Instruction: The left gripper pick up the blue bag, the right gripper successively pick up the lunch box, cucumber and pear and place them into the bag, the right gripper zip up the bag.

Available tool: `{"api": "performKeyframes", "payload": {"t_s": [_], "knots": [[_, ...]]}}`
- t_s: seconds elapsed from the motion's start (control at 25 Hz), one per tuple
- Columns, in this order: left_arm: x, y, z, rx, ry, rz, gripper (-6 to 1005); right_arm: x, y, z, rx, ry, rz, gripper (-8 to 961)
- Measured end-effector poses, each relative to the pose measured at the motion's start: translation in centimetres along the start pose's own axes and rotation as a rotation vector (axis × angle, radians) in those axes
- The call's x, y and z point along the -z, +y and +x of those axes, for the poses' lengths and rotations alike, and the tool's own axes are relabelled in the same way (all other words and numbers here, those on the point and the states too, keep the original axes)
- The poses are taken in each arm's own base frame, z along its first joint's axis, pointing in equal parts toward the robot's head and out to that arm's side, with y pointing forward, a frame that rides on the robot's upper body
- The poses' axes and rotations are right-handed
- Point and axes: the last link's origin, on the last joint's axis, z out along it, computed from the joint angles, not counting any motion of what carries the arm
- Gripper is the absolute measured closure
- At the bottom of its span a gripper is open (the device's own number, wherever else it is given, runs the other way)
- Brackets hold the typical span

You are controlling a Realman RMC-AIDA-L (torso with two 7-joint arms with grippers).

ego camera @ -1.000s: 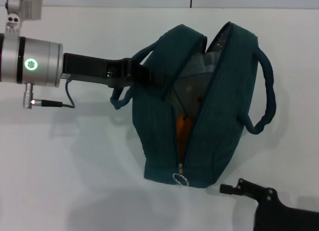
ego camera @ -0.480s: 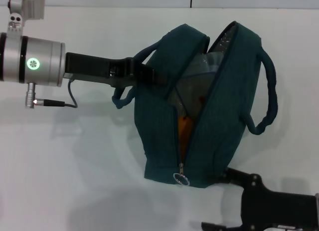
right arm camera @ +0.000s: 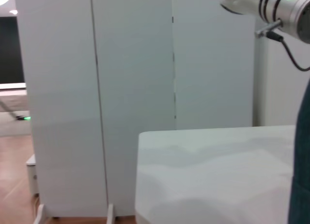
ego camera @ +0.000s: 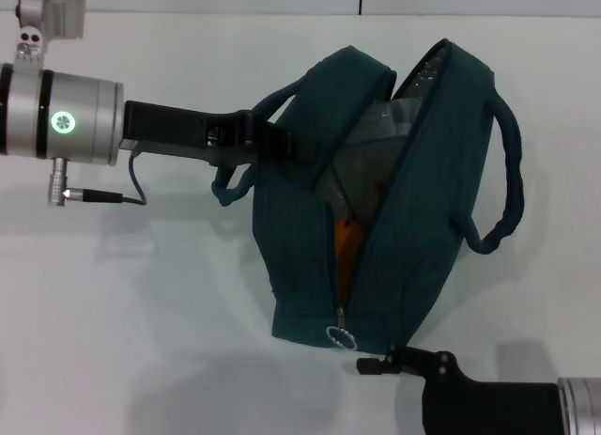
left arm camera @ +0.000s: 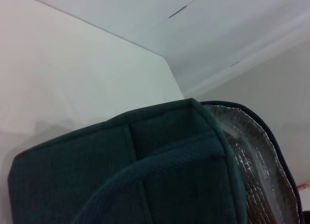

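The blue bag (ego camera: 310,266) stands in the middle of the head view with its zipper open and its foil lining (left arm camera: 261,171) showing. My left gripper (ego camera: 282,144) is shut on the bag's upper left edge beside a loop handle (ego camera: 225,186). Inside the opening I see the clear lunch box (ego camera: 371,148) and the orange pear (ego camera: 346,242) below it. The cucumber is hidden. The zipper's ring pull (ego camera: 341,338) hangs at the bag's near end. My right gripper (ego camera: 376,397) is open just right of and below the ring pull, with one finger (ego camera: 394,364) pointing left. It holds nothing.
The white table (ego camera: 141,313) lies under the bag, with a white wall panel behind it. The right wrist view shows the table's edge (right arm camera: 193,137), white partitions (right arm camera: 92,88), my left arm (right arm camera: 271,6) and a strip of the bag (right arm camera: 302,175).
My right gripper has moved left and lower in the head view, ending close to the zipper's ring pull. The bag and my left arm have stayed still.
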Motion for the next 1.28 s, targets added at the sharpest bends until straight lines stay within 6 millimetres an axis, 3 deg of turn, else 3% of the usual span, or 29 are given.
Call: {"api": "performKeyframes", "payload": {"t_s": [0.48, 1.28], "knots": [[0.1, 0.0, 0.1, -0.005, 0.0, 0.003, 954, 0.8, -0.4, -0.1, -0.042, -0.052, 0.106, 78], [0.0, 0.1, 0.3, -0.011, -0.002, 0.002, 954, -0.8, -1.2, -0.7, -0.02, -0.024, 0.057, 81]]}}
